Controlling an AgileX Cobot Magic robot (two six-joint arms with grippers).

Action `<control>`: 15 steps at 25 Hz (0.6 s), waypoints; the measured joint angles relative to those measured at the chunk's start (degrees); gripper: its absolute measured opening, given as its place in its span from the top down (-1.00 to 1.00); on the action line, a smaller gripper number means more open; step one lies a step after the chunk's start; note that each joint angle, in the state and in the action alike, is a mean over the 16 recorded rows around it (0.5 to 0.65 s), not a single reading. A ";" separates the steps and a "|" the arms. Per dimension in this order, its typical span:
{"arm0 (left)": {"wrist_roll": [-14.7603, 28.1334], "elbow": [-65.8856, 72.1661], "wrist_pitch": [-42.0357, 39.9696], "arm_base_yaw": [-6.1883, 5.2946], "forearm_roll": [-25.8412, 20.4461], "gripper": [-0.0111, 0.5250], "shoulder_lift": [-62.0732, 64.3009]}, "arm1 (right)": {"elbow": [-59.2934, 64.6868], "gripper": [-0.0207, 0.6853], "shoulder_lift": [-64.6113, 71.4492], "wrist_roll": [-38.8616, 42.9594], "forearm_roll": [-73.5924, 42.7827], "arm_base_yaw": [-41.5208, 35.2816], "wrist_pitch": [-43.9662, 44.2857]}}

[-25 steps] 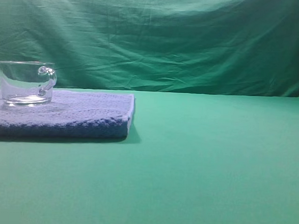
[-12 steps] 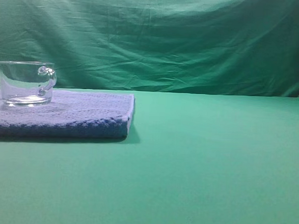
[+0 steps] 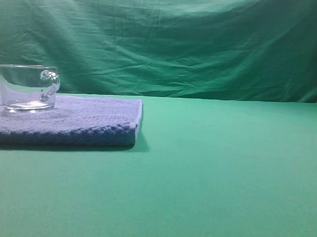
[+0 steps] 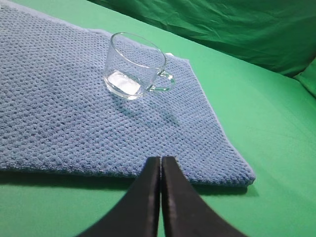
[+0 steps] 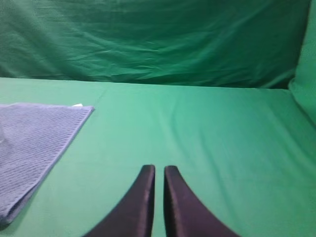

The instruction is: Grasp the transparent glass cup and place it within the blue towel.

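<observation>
Black left gripper (image 4: 161, 160) fingers pressed together, empty, near folded periwinkle-blue terry towel (image 4: 59, 113); clear glass handled cup (image 4: 134, 65) upright on it. Right gripper (image 5: 158, 170) nearly closed, empty.

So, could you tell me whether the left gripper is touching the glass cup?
Apart: the left wrist view shows the left gripper short of the glass cup, towel between.

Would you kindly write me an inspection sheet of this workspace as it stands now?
Surface: green cloth-covered table.
Job's things: transparent glass cup stands upright on the blue towel, handle toward the towel's edge.
Clutter: nothing seen.
Grippers: left gripper shut, empty, over the towel's near edge, apart from the cup; right gripper nearly shut, empty, over bare table.
Cables: nothing seen.
Surroundings: wrinkled green backdrop.
</observation>
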 joint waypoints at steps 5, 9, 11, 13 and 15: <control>0.01 0.00 0.00 0.00 0.00 0.96 0.00 | 4.80 0.77 -2.29 -0.67 0.31 -2.55 -0.71; 0.03 0.00 0.00 0.00 0.00 0.96 0.00 | 6.67 0.77 -2.71 -1.90 0.48 -3.34 -0.76; 0.04 0.00 0.00 0.00 0.00 0.96 0.00 | 7.14 0.77 -2.72 -2.59 0.52 -3.45 -0.70; 0.05 0.00 0.00 0.00 0.00 0.96 0.00 | 7.34 0.77 -2.72 -3.23 0.59 -3.48 -0.59; 0.06 0.00 0.00 0.00 0.00 0.96 0.00 | 7.37 0.77 -2.72 -3.82 0.69 -3.49 -0.48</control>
